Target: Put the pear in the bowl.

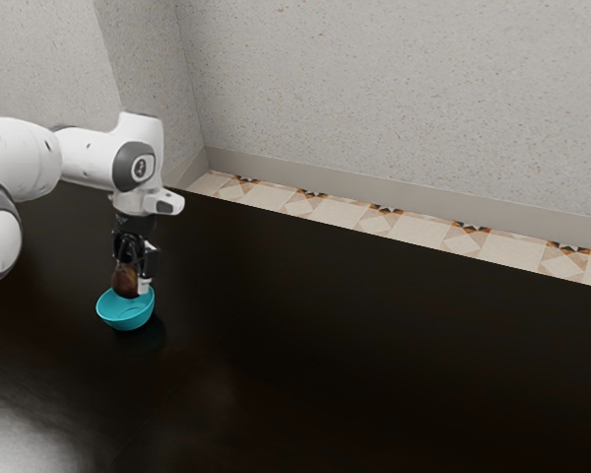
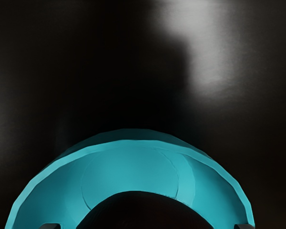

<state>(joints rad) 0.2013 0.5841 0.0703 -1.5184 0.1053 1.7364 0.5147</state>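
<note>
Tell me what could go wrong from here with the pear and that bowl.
The hand is low, close beside the rim of the bowl, so a sideways move might nudge or tip it.
The pear appears roughly over the center of the bowl, but it could still roll or catch the rim when left to settle.

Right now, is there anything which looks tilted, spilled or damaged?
Nothing stands out: the bowl sits upright on the table, and the dark pear is at my gripper, over the bowl. I see no spill or damage.
</note>
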